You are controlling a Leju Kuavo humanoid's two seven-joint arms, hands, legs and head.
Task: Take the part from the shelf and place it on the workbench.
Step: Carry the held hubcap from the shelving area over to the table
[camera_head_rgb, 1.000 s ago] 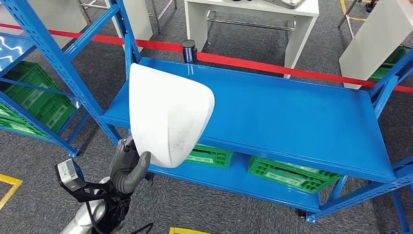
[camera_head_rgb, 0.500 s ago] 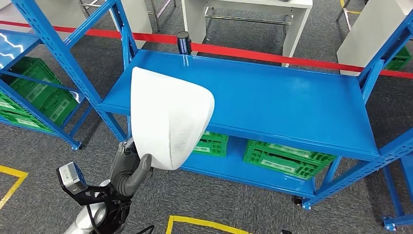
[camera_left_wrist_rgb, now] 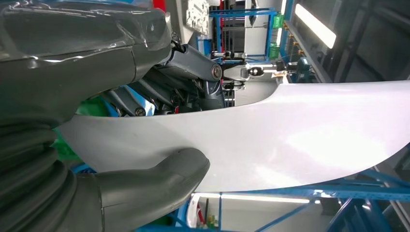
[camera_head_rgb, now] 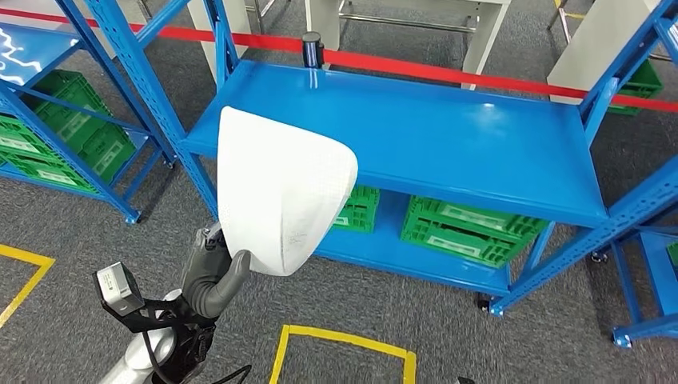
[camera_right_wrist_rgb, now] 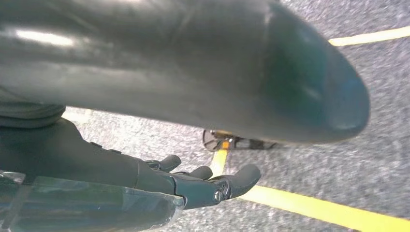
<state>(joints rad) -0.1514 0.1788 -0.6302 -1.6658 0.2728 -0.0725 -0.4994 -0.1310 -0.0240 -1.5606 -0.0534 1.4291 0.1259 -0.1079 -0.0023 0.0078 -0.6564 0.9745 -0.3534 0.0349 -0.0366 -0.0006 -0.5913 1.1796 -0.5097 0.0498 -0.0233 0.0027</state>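
A large white curved shell part (camera_head_rgb: 280, 192) is held up in front of me by my left hand (camera_head_rgb: 209, 276), which grips its lower edge between the thumb and the fingers. In the left wrist view the same white part (camera_left_wrist_rgb: 290, 135) runs across the picture with the grey thumb (camera_left_wrist_rgb: 159, 179) pressed on its near face and the dark fingers (camera_left_wrist_rgb: 188, 77) behind it. My right hand (camera_right_wrist_rgb: 193, 183) hangs over the grey floor, fingers loosely extended and holding nothing. Behind the part stands the blue shelf (camera_head_rgb: 448, 136), its top level bare.
Green crates (camera_head_rgb: 468, 228) sit on the shelf's lower level. Another blue rack with green crates (camera_head_rgb: 64, 136) stands at the left. A red barrier tape (camera_head_rgb: 448, 76) runs behind, with white tables beyond. Yellow floor markings (camera_head_rgb: 344, 344) lie close in front of me.
The whole scene has shifted: the shelf now sits farther off and higher in the picture, and more floor with yellow lines shows. The part stays in my left hand's grip.
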